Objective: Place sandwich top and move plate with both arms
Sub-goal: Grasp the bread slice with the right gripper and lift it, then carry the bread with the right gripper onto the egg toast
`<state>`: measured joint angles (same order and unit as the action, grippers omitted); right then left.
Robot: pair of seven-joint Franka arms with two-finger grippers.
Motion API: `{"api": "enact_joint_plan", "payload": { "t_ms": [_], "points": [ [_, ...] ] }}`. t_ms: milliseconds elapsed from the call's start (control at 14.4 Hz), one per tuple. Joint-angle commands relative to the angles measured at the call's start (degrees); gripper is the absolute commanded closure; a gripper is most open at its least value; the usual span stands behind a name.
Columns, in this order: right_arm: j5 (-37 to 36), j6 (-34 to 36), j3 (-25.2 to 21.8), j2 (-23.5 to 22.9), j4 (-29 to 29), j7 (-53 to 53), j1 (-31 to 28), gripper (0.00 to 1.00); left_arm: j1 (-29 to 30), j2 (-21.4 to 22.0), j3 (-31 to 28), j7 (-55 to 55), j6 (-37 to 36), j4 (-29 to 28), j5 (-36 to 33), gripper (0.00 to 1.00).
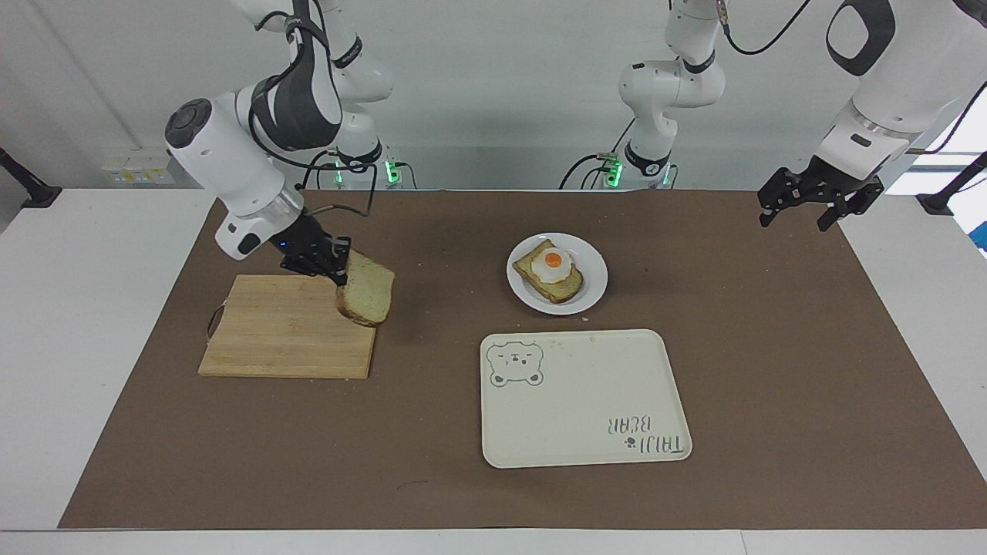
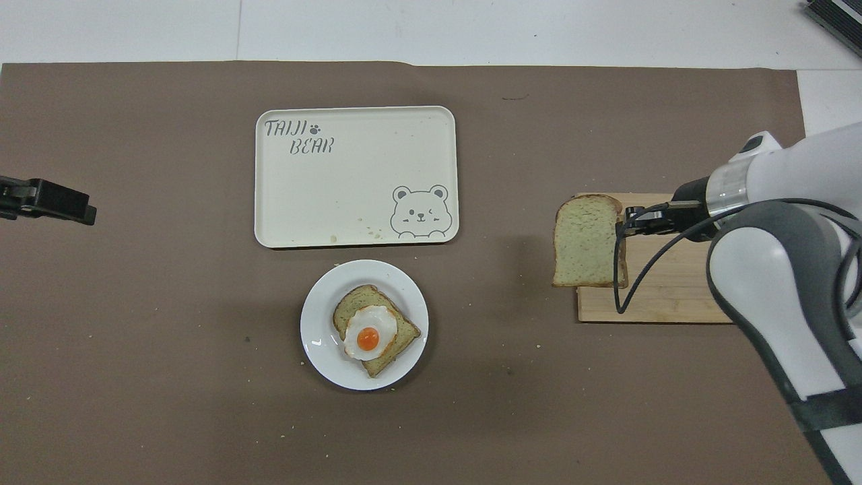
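The sandwich top (image 1: 368,293), a plain speckled slice with a brown crust, hangs tilted in my right gripper (image 1: 343,270). The gripper is shut on one edge of it, above the end of the wooden board that faces the plate. In the overhead view the sandwich top (image 2: 584,242) covers that board edge, with the right gripper (image 2: 623,225) beside it. The small white plate (image 1: 594,289) holds a bread slice topped with a fried egg (image 1: 551,270); the plate also shows in the overhead view (image 2: 316,337). My left gripper (image 1: 817,204) waits open in the air over the mat's edge at the left arm's end.
A wooden cutting board (image 1: 285,331) lies at the right arm's end of the brown mat. A cream tray with a bear drawing (image 1: 578,401) lies just farther from the robots than the plate. Crumbs dot the mat.
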<state>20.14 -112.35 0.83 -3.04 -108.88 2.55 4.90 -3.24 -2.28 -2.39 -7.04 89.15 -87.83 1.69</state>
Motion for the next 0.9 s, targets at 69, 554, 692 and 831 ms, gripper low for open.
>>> {"api": "enact_joint_plan", "payload": {
  "t_ms": [69, 554, 692, 831],
  "points": [
    [2.79, 0.9, 0.4, 1.02, -0.1, -5.62, 5.28, 1.0, 0.78, 1.14, 0.63, 0.36, -0.56, -0.94, -0.46, 0.0],
    [9.37, -0.42, 0.49, -0.03, -0.54, -10.99, 15.3, 1.0, 0.78, 1.14, 0.63, 0.45, -0.56, -0.94, -0.46, 0.0],
    [10.09, -3.65, 0.49, -0.38, -0.54, -13.34, 18.2, 1.0, 0.78, 1.14, 0.63, 0.36, -0.56, -0.94, -0.46, 0.0],
    [10.88, -4.55, 0.49, -0.99, -0.28, -15.91, 19.35, 1.0, 0.78, 1.14, 0.63, 0.45, -0.56, -0.94, -0.46, 0.0]
  ]
}}
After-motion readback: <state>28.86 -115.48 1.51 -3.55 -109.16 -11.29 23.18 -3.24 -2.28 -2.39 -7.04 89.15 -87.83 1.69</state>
